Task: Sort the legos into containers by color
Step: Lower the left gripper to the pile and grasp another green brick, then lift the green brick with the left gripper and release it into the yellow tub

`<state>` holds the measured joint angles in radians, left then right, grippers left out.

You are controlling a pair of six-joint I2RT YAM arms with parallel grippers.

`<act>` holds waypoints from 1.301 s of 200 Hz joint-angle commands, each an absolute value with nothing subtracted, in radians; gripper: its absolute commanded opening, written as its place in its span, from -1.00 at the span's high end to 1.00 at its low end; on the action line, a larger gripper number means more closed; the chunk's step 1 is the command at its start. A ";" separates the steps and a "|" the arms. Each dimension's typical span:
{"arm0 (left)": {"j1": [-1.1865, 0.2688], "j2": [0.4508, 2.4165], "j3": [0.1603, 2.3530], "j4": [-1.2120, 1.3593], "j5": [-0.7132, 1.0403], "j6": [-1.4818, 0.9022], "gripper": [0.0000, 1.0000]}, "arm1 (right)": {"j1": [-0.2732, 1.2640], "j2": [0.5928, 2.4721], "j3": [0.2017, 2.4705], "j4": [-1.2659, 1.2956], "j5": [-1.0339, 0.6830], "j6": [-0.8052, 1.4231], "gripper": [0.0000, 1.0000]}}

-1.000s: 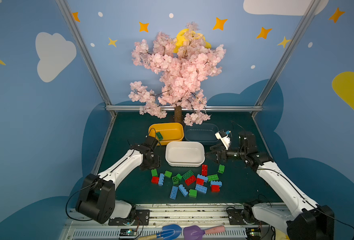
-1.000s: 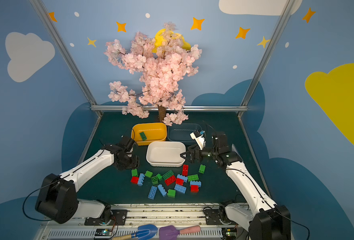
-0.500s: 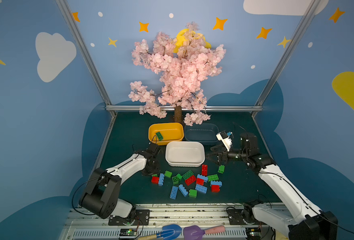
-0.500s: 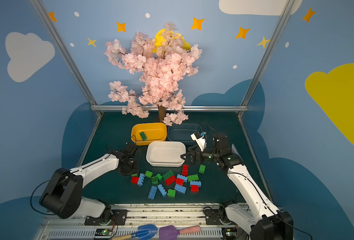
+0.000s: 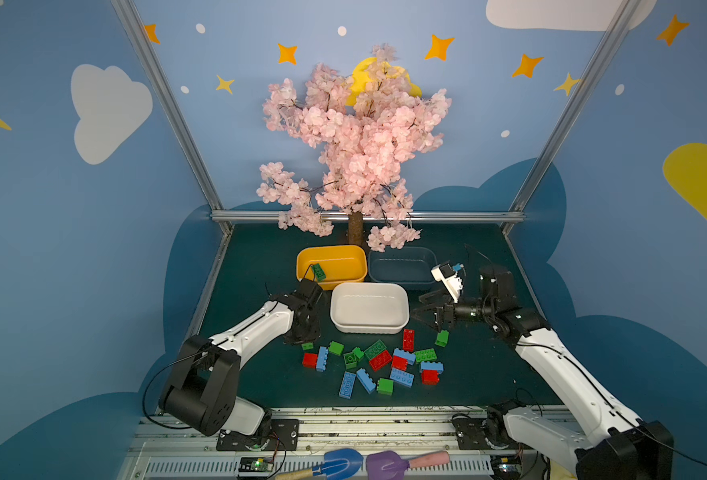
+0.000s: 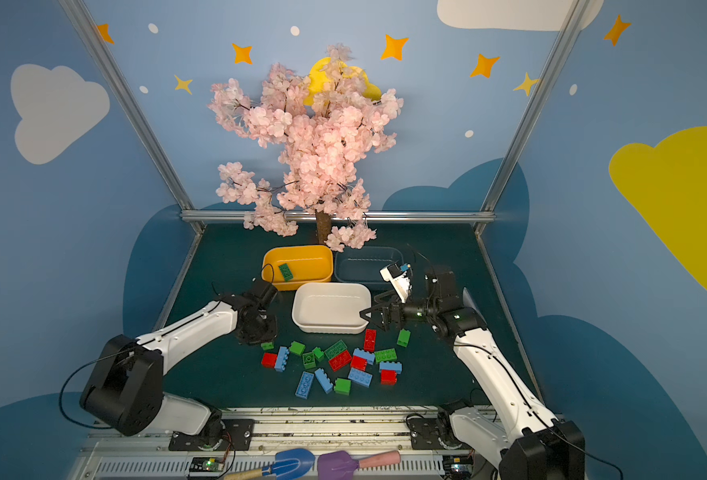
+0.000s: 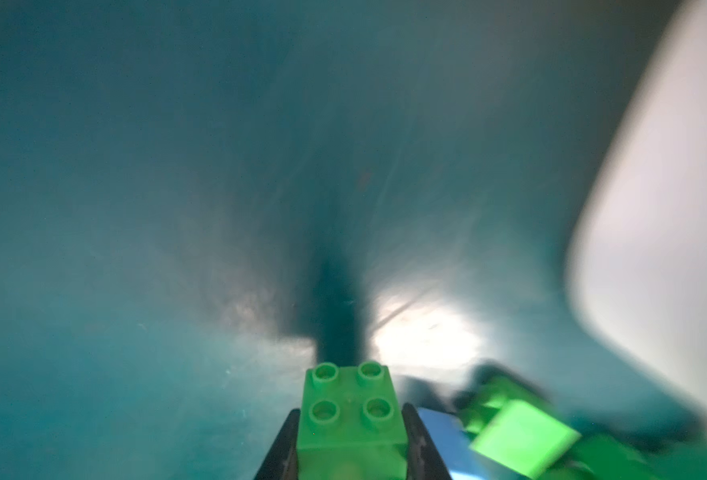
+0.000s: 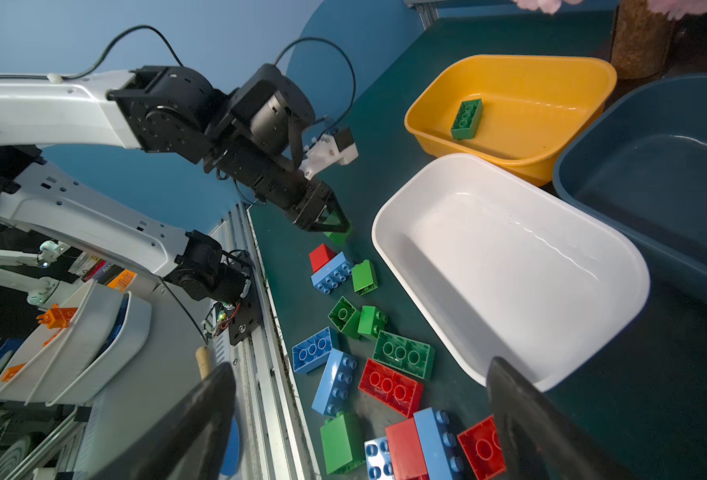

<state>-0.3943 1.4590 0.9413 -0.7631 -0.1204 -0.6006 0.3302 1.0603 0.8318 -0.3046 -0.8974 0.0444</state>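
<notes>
Currently left gripper (image 7: 351, 419) pinches green lego (image 7: 349, 397); right gripper (image 8: 360, 372) spread wide.

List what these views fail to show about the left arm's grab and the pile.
- Both top views: left gripper fingertips hidden under its own wrist; whether the green brick is lifted is unclear.
- Left wrist view: neighbouring bricks and white tub smeared by blur.
- Right wrist view: nearest bricks cut off by the frame edge and right gripper.

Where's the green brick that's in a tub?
In both top views the green oblong studded brick lies inside the yellow-orange plastic tub at the back, left of the dark slate blue tub and behind the white tub.
</notes>
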 commanded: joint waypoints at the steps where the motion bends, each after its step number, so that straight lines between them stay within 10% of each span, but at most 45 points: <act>1: -0.364 1.477 1.071 -0.825 -0.154 -0.504 0.61 | 0.334 1.081 0.820 -0.240 -0.969 0.087 -0.86; 107: -0.281 2.031 1.763 -0.747 -0.110 -0.354 0.58 | 0.339 1.136 0.850 -0.203 -0.954 0.095 -0.85; 197: -0.284 2.258 1.913 -0.682 -0.176 -0.378 0.50 | 0.340 1.168 0.865 -0.219 -0.939 0.071 -0.85; 260: -0.294 2.204 1.936 -0.752 -0.272 -0.319 -0.05 | 0.344 1.167 0.868 -0.216 -0.953 0.081 -0.85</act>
<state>-0.2882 2.2684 1.9278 -0.7181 -0.2344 -0.3534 0.3359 1.1667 0.8345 -0.2203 -0.9417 0.0895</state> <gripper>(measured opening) 0.492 0.924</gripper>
